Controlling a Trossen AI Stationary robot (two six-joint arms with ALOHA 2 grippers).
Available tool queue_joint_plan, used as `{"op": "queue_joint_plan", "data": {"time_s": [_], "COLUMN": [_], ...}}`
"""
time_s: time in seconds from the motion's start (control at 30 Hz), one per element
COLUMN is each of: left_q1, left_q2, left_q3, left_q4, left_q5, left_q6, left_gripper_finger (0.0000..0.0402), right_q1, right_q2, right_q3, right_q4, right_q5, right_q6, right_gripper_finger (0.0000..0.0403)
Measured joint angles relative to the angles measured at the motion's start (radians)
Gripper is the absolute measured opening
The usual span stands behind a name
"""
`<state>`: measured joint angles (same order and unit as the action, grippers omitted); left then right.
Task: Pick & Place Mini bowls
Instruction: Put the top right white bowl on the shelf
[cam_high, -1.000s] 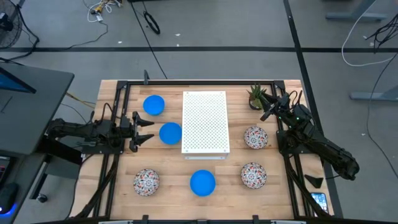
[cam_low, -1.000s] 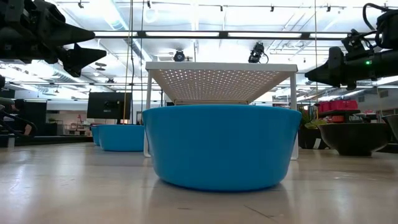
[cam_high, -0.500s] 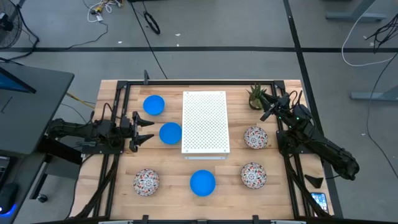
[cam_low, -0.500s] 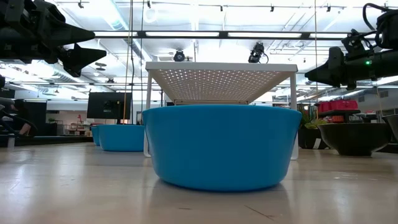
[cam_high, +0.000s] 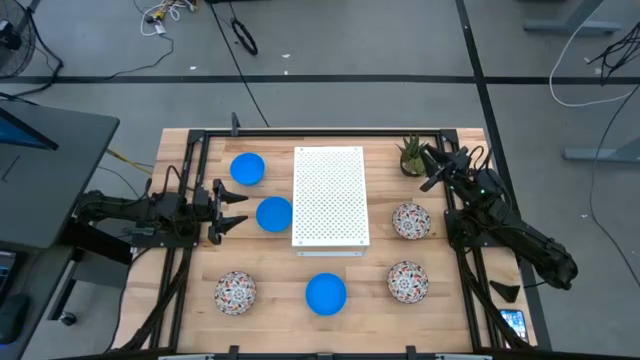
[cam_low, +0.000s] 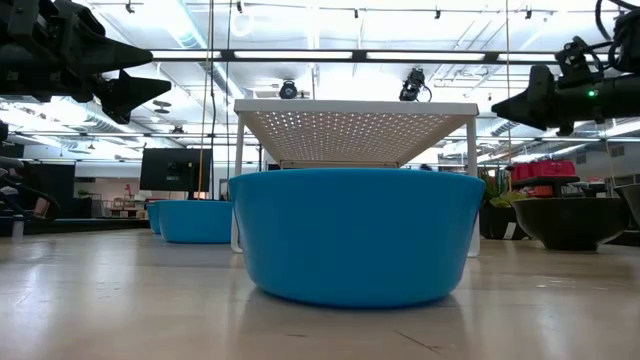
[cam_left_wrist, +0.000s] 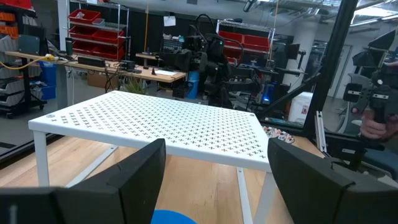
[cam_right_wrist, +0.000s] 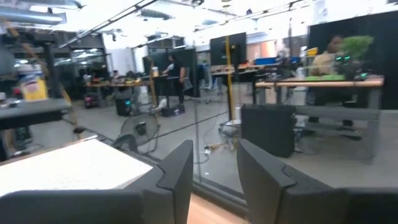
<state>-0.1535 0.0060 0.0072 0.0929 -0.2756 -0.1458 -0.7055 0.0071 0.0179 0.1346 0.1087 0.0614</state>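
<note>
Three blue mini bowls and three red-patterned mini bowls stand on their bases on the wooden table, around a white perforated board. My left gripper hovers open at the table's left, pointing level at the middle blue bowl, whose rim shows just below its fingers. My right gripper hovers open at the far right, beside the plant and above the table, with nothing between its fingers.
A small green potted plant stands at the far right corner, close to my right gripper. The board stands raised on thin legs in the table's middle. A black frame runs along the table's far and side edges.
My right gripper has tipped slightly upward, its fingertips now a little higher in the low view. The left arm and all the bowls have stayed where they were.
</note>
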Motion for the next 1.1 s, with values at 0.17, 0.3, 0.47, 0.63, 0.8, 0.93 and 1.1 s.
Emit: {"op": "queue_joint_plan", "data": {"time_s": [0.17,0.3,0.47,0.63,0.8,0.93,1.1], "left_q1": [0.000,0.000,0.000,0.000,0.000,0.000,0.000], "left_q2": [0.000,0.000,0.000,0.000,0.000,0.000,0.000], "left_q3": [0.000,0.000,0.000,0.000,0.000,0.000,0.000], "left_q4": [0.000,0.000,0.000,0.000,0.000,0.000,0.000], "left_q5": [0.000,0.000,0.000,0.000,0.000,0.000,0.000], "left_q6": [0.000,0.000,0.000,0.000,0.000,0.000,0.000], "left_gripper_finger": [0.0288,0.0288,0.0288,0.0288,0.0288,0.0288,0.0288], "right_q1": [0.000,0.001,0.001,0.010,0.063,0.125,0.207], "right_q2": [0.026,0.098,0.207,0.321,0.433,0.506,0.576], "right_q3": [0.073,0.136,0.235,0.378,0.545,0.649,0.754], "right_q4": [-0.114,-0.127,-0.144,-0.296,-0.542,-0.699,-0.837], "right_q5": [0.010,0.044,0.135,0.137,0.135,0.134,0.134], "right_q6": [-0.018,0.055,0.168,0.201,0.241,0.303,0.394], "right_gripper_finger": [0.0134,0.0152,0.0186,0.0215,0.0230,0.0230,0.0225]}}
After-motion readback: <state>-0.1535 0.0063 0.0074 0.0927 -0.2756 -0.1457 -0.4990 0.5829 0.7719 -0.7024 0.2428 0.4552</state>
